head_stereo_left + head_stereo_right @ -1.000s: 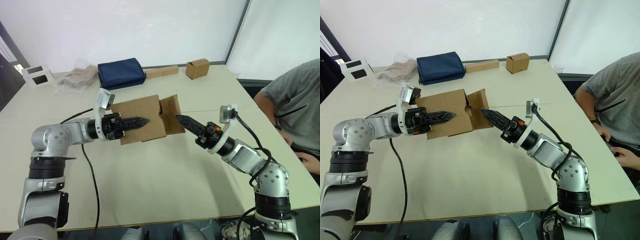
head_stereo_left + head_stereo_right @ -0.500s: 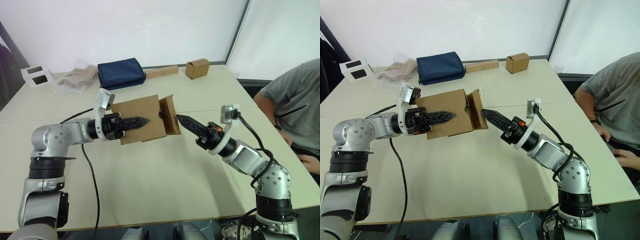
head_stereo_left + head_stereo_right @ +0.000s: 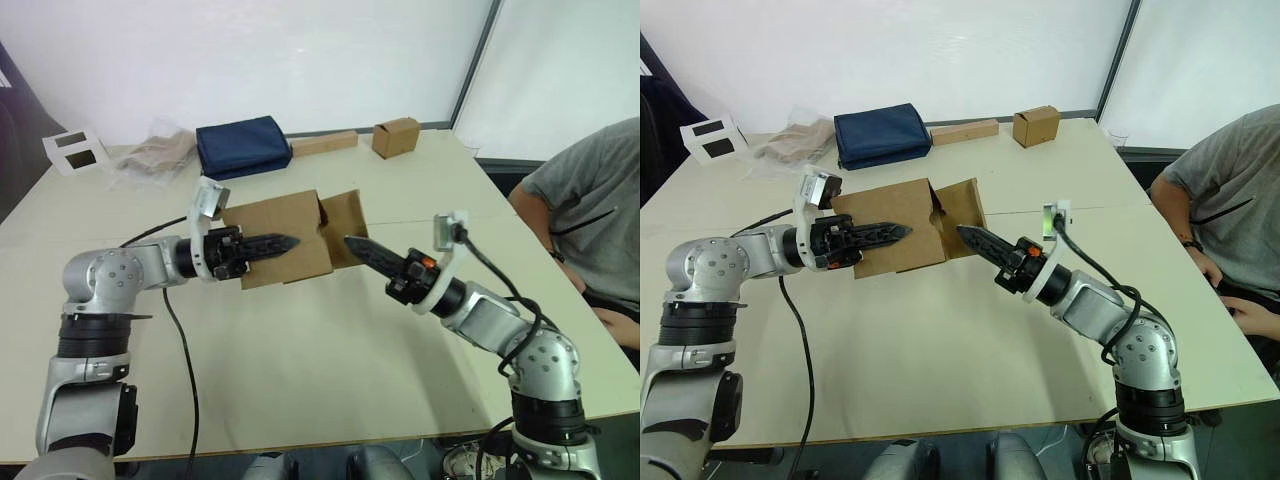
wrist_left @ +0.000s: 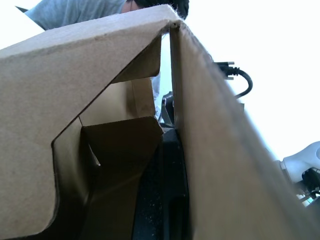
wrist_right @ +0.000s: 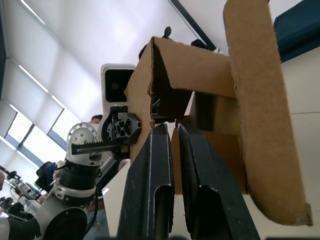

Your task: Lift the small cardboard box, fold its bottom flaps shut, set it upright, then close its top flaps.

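The small cardboard box (image 3: 281,222) hangs on its side well above the table (image 3: 300,350), its open end facing right. My left gripper (image 3: 294,241) is shut on the box's front wall, with one black finger lying across the outside and the other finger (image 4: 162,200) inside. A hinged flap (image 3: 346,213) stands out from the open end, and other flaps (image 4: 117,145) are partly folded inside. My right gripper (image 3: 349,241) is shut with nothing in it. Its tip sits at the lower edge of that flap (image 5: 255,100), at the box's open end.
At the back of the table lie a navy bag (image 3: 242,146), a long cardboard strip (image 3: 323,143), a smaller brown box (image 3: 395,137), a crumpled plastic bag (image 3: 155,155) and a white frame (image 3: 70,150). A person (image 3: 590,200) sits at the table's right side.
The flap had been pushed in toward the opening half a second ago and has swung back out. My right gripper has moved left and slightly lower. The left gripper and box have held still.
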